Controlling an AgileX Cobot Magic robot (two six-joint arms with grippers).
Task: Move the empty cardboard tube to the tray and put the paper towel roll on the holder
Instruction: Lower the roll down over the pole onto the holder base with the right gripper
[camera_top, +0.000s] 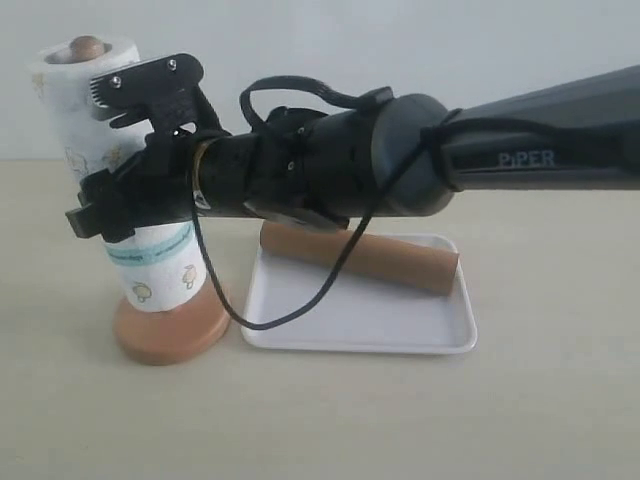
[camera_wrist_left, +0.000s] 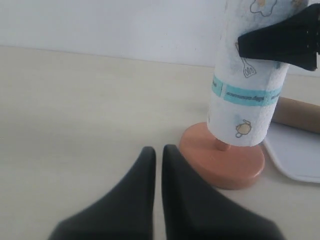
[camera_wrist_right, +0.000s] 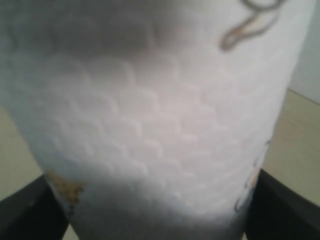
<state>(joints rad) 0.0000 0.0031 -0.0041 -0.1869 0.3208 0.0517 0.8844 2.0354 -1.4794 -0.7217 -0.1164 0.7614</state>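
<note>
The empty cardboard tube (camera_top: 400, 262) already lies in the tray (camera_top: 360, 325). The paper towel roll (camera_top: 155, 262) is threaded on the holder (camera_top: 170, 325), at the tray's 9 o'clock, hanging just above its base, with the right gripper (camera_top: 118, 150) jaws clamped on it. The left gripper (camera_wrist_left: 157, 165) jaws are together, empty. Likely left: lower and release

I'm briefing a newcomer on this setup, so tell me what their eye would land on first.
The dark right arm stretches across the scene from the right, its right gripper clasped around the printed paper towel roll. The roll is threaded over the pole of the holder at the left, with its bottom edge just above the base. To the right of the holder, the empty cardboard tube lies in the white tray.
</note>
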